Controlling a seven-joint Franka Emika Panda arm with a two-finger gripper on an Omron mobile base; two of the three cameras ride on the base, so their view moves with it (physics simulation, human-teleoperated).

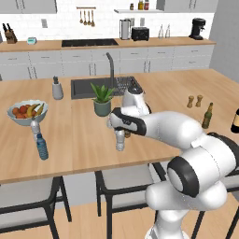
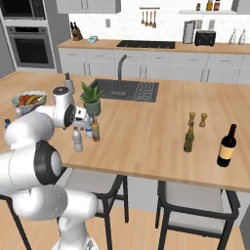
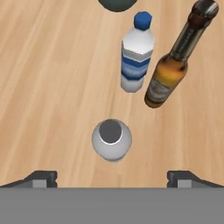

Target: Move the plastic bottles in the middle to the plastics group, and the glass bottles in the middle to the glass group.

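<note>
Directly beneath my pincer [image 3: 112, 178], which is hanging spread wide and holding nothing, the plainer water bottle [image 3: 111, 140] is standing upright on the surface [image 3: 48, 87], seen cap-on from above. I am judging this the reach before the first grasp: I should be lowering straight, centring the body between the tips before pinching. At one o'clock the blue-labelled bottle [image 3: 137, 54] is standing near; at two o'clock the brown glass bottle [image 3: 173, 65], amber with a pale label, is crowding just beside it.
</note>
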